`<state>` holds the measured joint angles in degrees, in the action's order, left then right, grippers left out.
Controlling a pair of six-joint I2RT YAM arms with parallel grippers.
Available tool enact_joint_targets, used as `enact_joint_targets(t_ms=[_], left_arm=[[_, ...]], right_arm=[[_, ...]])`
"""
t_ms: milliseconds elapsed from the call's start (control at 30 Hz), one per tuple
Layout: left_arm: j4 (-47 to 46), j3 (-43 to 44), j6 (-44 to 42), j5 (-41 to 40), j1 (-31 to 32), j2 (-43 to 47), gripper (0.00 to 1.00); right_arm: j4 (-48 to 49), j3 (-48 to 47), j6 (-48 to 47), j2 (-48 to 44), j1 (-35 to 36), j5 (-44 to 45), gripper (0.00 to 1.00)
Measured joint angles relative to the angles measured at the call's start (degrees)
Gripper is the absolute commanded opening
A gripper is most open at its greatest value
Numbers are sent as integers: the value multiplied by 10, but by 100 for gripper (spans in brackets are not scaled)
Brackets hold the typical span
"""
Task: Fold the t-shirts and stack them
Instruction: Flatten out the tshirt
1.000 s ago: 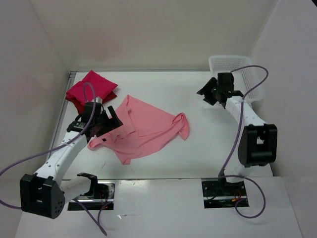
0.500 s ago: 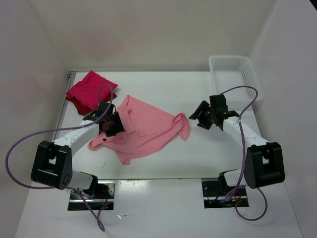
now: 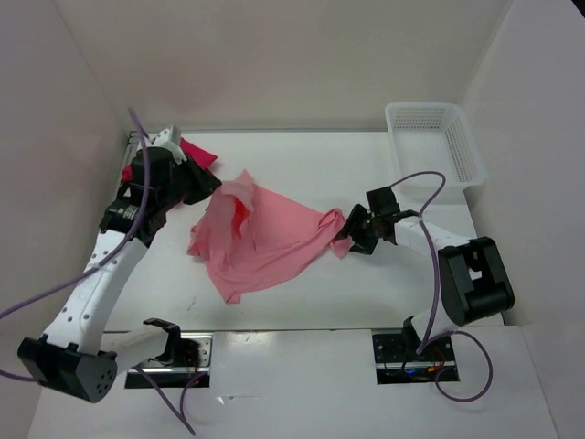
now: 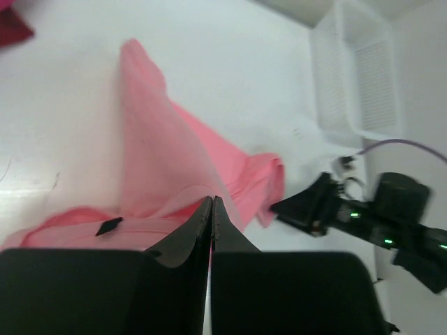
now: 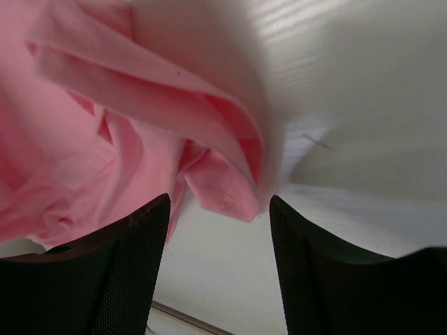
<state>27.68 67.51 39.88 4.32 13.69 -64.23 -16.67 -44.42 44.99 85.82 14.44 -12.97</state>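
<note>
Left tool (image 4: 211,209) pinched shut on light salmon pink cloth t-shirt (image 3: 265,242), its left edge raised off white counter (image 3: 320,174). Right tool (image 5: 218,209) wide open around its right corner. Crimson cloth t-shirt (image 3: 196,151) far left.

A lab cell: white walls (image 3: 274,64) boxing in a white table (image 3: 302,169).
</note>
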Motion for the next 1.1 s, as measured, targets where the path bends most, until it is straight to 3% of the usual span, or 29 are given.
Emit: enact_joint_targets(t_ms=[167,200,267,333,467,667,800,933,1100], left_arm=[[-4,43,11,29,0,1,0],[-7,50,11,33,0,-13,0],[-10,59,10,35,0,-52,0],[-2,63,10,35,0,-82,0],[56,107,8,34,-6,-85,0],[104,296,0,-3,-13,-17,0],[124,438,-22,-46,10,17,0],[128,564,-47,-101,42,23,0],[127,607,-80,-166,60,19,1]], right_arm=[[7,17,13,11,21,3,59],[12,17,15,21,21,6,49],[20,12,22,40,20,5,15],[26,9,26,52,20,12,1],[7,11,36,17,20,25,0],[-66,9,37,-221,20,31,0],[-148,-44,31,-341,20,31,0],[-210,-145,12,-364,18,31,0],[-216,-231,-25,-337,-8,18,0]])
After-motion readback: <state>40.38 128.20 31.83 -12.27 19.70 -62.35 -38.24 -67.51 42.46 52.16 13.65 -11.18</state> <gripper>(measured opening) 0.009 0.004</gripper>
